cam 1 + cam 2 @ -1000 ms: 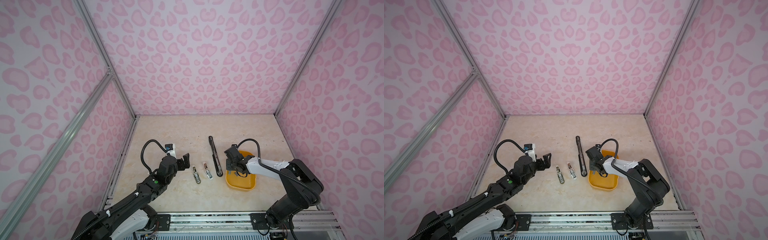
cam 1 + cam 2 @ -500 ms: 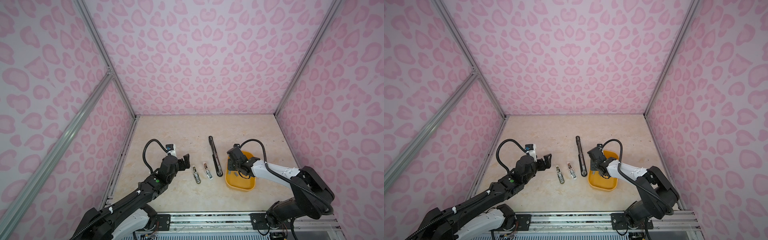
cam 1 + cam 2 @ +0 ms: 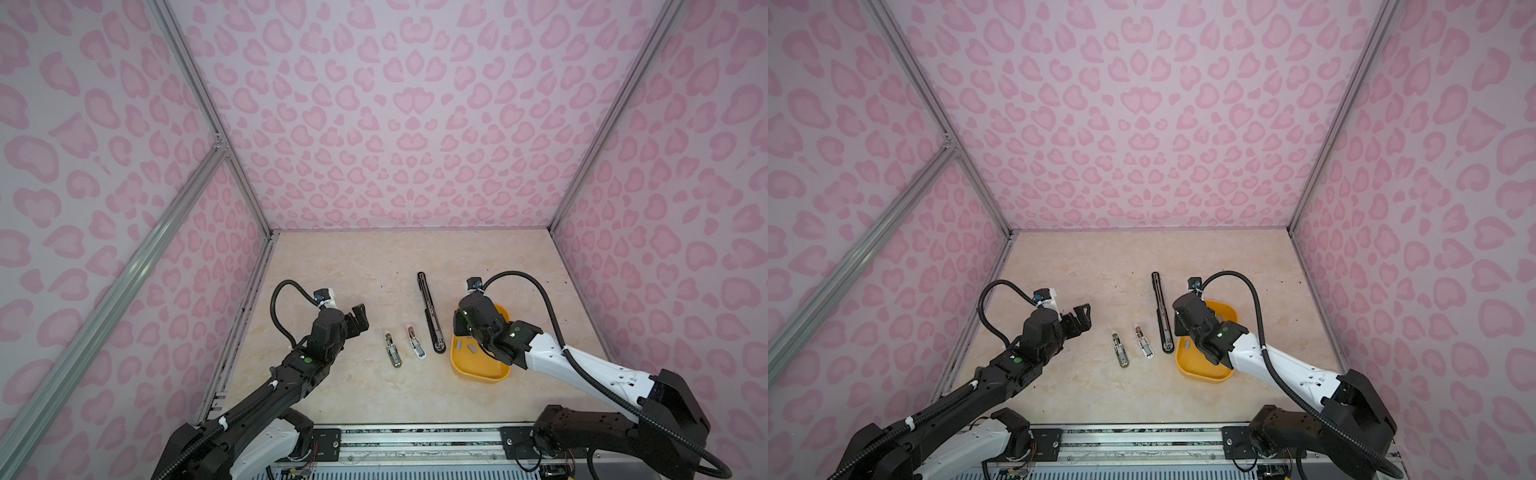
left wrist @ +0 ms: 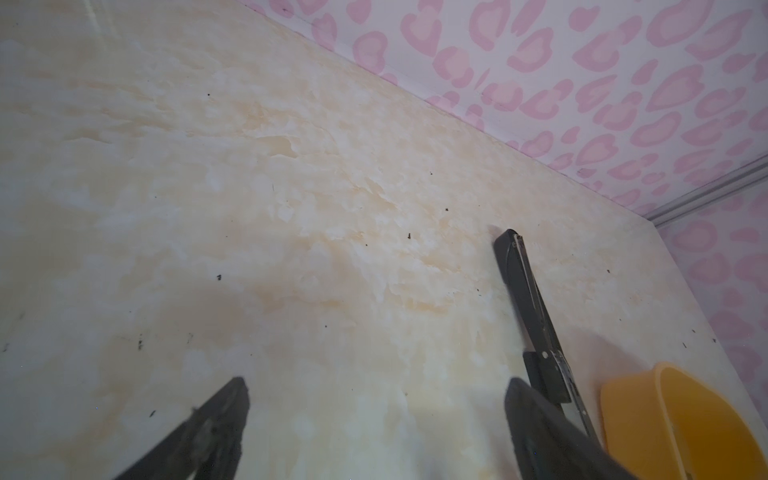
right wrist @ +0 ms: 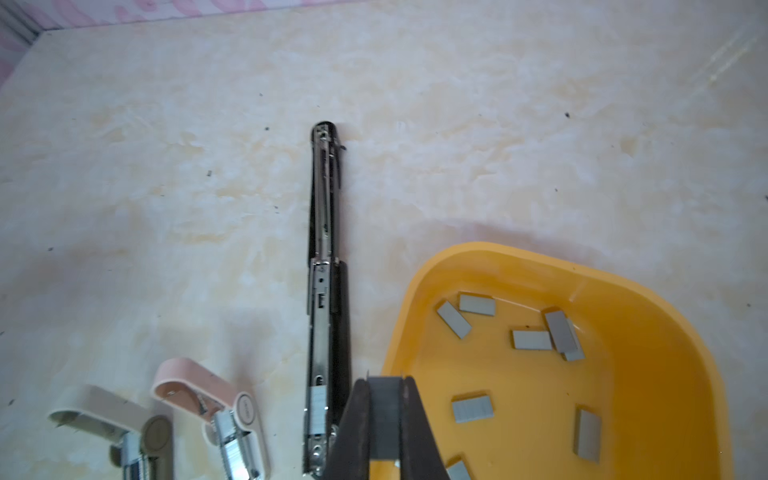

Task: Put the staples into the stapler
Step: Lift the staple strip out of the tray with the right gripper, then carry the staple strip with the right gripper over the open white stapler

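1. Right gripper (image 5: 385, 384), right wrist view: pinched shut on one staple strip (image 5: 385, 419), fingers pressing its two flat sides. It hangs over the yellow tray (image 5: 419, 291) at the rim nearest the long black stapler (image 5: 326, 291). Other staples (image 5: 532, 340) lie loose on the tray floor.
2. Handling, judged: the strip looks light, stiff and slick, and is likely to snap at its glued joins. Best held mid-length on the flat sides, with a gentle squeeze.
3. Left wrist view: left gripper (image 4: 376, 384) spread wide, nothing between its fingers, bare table below. Only the stapler's far end and the tray rim show here; no staples are visible.
4. Top views: both show the layout the wrist views lack. The stapler (image 3: 430, 316) lies opened flat just beside the tray, with two small staplers (image 3: 392, 351) on its other side. The left gripper is well apart from all of it. The right grip itself is unreadable here, and the right wrist view shows the upturned channel most clearly.
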Robot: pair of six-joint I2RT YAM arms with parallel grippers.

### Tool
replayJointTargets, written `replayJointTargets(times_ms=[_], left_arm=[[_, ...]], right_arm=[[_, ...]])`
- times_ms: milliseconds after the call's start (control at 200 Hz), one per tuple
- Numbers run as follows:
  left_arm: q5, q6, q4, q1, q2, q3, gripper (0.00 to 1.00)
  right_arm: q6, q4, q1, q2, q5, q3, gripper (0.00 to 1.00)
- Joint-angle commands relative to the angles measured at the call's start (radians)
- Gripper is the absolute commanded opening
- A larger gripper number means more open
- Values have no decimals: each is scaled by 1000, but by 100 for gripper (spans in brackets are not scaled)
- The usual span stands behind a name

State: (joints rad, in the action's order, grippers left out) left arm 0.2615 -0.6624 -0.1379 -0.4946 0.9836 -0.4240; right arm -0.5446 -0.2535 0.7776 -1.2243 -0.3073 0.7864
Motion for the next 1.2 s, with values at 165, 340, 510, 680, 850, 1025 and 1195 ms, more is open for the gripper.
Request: replayJointTargets(times_ms=[165, 340, 510, 680, 850, 1025, 1195], left_arm=[[-15, -54, 11, 10, -32, 13, 97], [-10, -60, 12, 17, -41, 18, 97], [-22, -65, 7, 31, -44, 26, 97], [-24, -64, -3, 39, -42, 33, 97], [-37, -66, 1, 57, -36, 35, 97], [-44, -69, 3, 66, -29, 33, 97], [-41, -64, 11, 67, -38, 31, 97]], right_arm=[[99, 94, 189, -19, -36, 83, 8], [143, 148, 292, -139, -48, 137, 6], [134, 238, 327, -229, 27, 119, 6], [97, 275, 342, -309, 77, 117, 5], [79, 281, 348, -365, 79, 126, 4], [39, 313, 356, -398, 70, 110, 4], [31, 335, 391, -412, 24, 95, 2]])
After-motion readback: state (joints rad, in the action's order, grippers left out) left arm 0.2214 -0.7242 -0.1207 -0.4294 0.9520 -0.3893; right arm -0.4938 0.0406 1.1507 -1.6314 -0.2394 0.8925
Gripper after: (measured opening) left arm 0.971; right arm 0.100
